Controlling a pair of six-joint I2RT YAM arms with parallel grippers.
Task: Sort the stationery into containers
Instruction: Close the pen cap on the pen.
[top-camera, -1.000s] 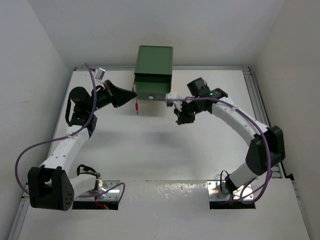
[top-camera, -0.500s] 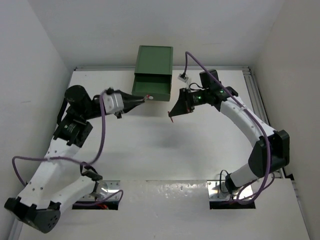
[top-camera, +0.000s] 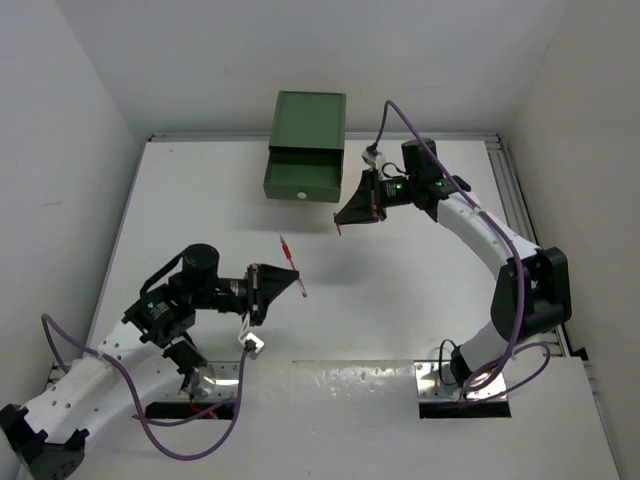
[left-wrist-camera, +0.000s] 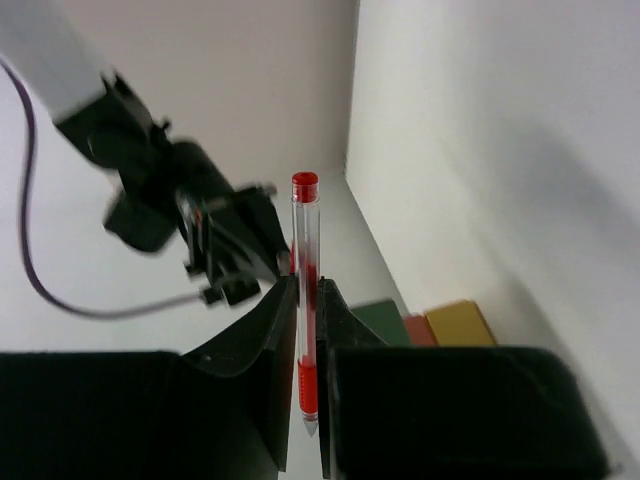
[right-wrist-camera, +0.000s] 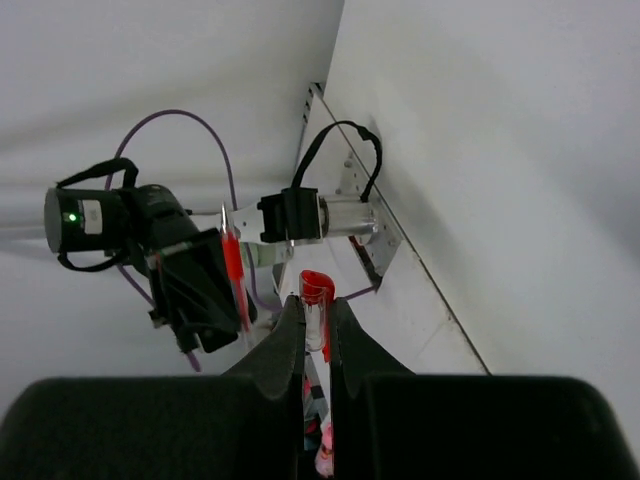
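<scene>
The left arm (top-camera: 150, 320) had swung back from the green drawer (top-camera: 302, 185) to the lower left of the frame. The left jaws were clamped on a red pen (left-wrist-camera: 304, 250), so that pen was not put away yet. Farther up, the right arm (top-camera: 470, 225) had risen and turned. The right jaws were shut tight on a second red pen (right-wrist-camera: 317, 300), up in the air just right of the open drawer. The tabletop (top-camera: 400, 290) was white and smooth, with plain white walls (top-camera: 420, 60) behind and beside it
</scene>
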